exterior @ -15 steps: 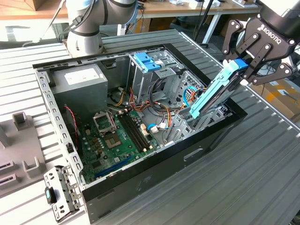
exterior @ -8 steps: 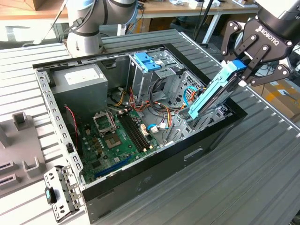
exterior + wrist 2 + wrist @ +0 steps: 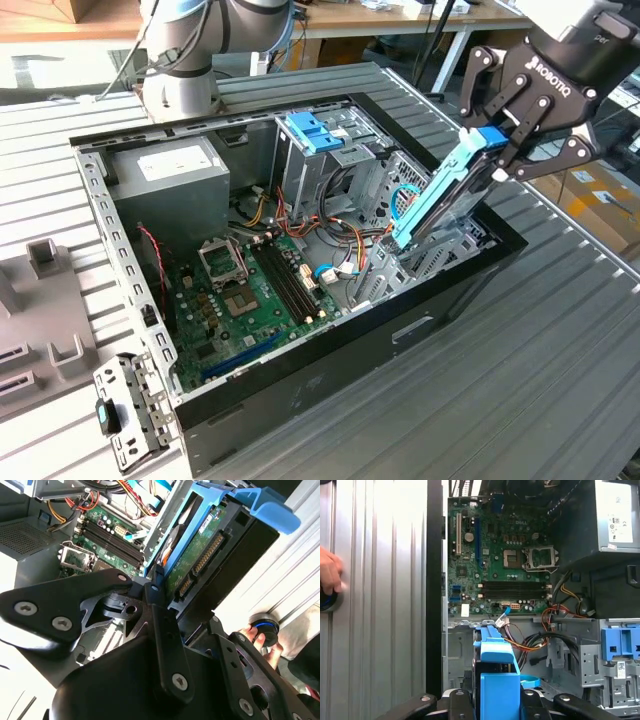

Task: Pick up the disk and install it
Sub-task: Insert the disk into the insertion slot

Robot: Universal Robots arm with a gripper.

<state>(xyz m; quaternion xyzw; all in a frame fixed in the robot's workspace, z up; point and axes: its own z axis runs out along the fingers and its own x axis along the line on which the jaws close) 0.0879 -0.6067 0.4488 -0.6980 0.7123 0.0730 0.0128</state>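
Insertion step. The gripper (image 3: 503, 150) clamps the upper end of the disk (image 3: 438, 198), which leans tilted into the corner bay of the case (image 3: 300, 385), lower end apparently entered. Seating demands straight rail alignment.

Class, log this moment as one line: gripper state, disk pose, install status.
gripper: shut on disk | disk: tilted, lower end inside open computer case | install: not yet seated

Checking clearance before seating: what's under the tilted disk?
Below the disk a metal drive cage shows; the cage floor at the disk's lower end is covered by it.
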